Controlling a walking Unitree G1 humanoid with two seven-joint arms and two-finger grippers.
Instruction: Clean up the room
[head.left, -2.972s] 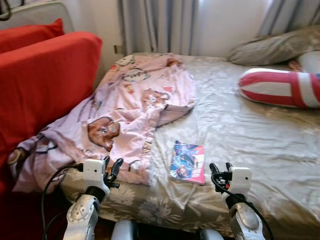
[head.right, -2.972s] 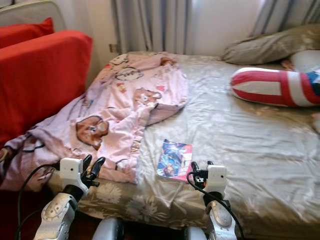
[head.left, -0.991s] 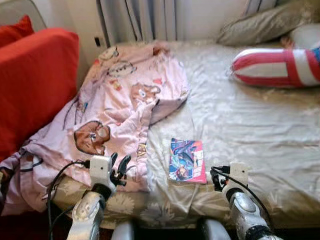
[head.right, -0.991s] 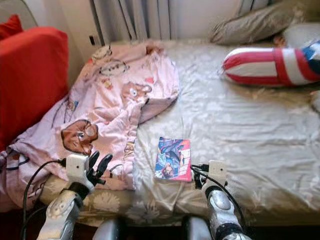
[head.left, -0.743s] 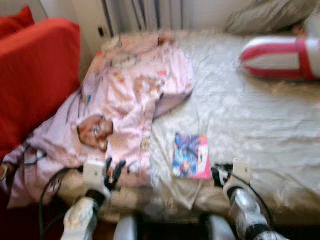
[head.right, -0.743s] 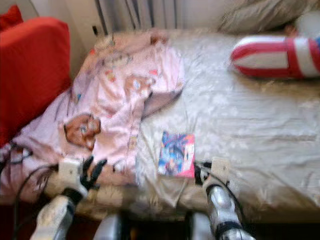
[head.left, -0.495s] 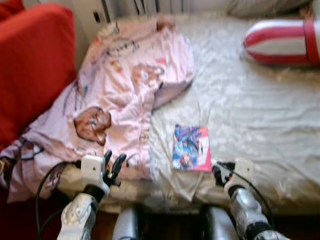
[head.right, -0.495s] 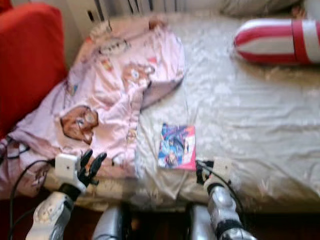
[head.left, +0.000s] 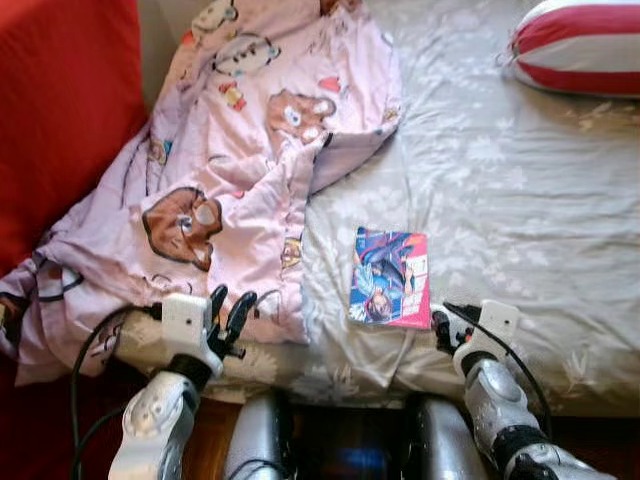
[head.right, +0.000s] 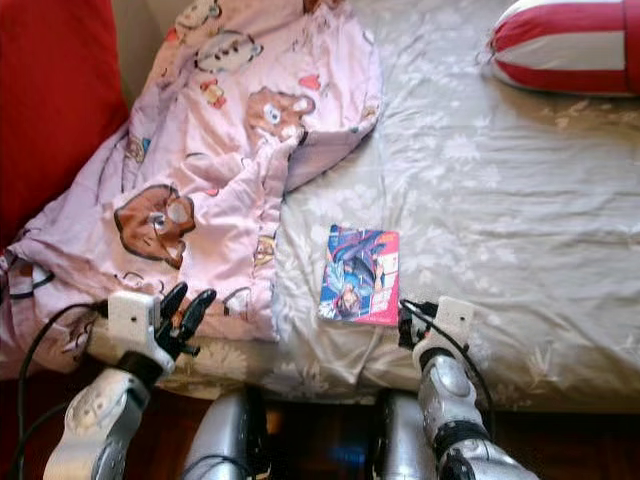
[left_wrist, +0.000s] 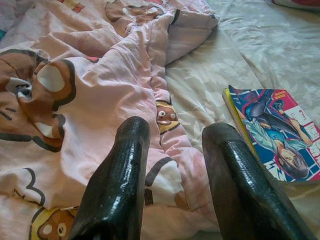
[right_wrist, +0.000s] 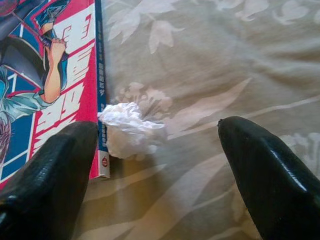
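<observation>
A colourful comic book (head.left: 390, 277) lies flat on the grey floral bed sheet (head.left: 520, 180), near the bed's front edge. Right beside its spine sits a small crumpled white tissue (right_wrist: 131, 129). My right gripper (right_wrist: 157, 165) hovers low over the sheet just right of the book, open wide, with the tissue ahead between its fingers. A pink blanket (head.left: 250, 170) printed with bears is heaped over the bed's left half and hangs off the edge. My left gripper (head.left: 230, 315) is open at the blanket's near hem, holding nothing.
A red sofa (head.left: 60, 110) stands close along the bed's left side. A red and white striped pillow (head.left: 580, 45) lies at the far right of the bed. My legs press against the bed's front edge.
The camera has tilted down and come nearer, so the bed is seen more from above. My right gripper has sunk lower beside the book. Both grippers stay open.
</observation>
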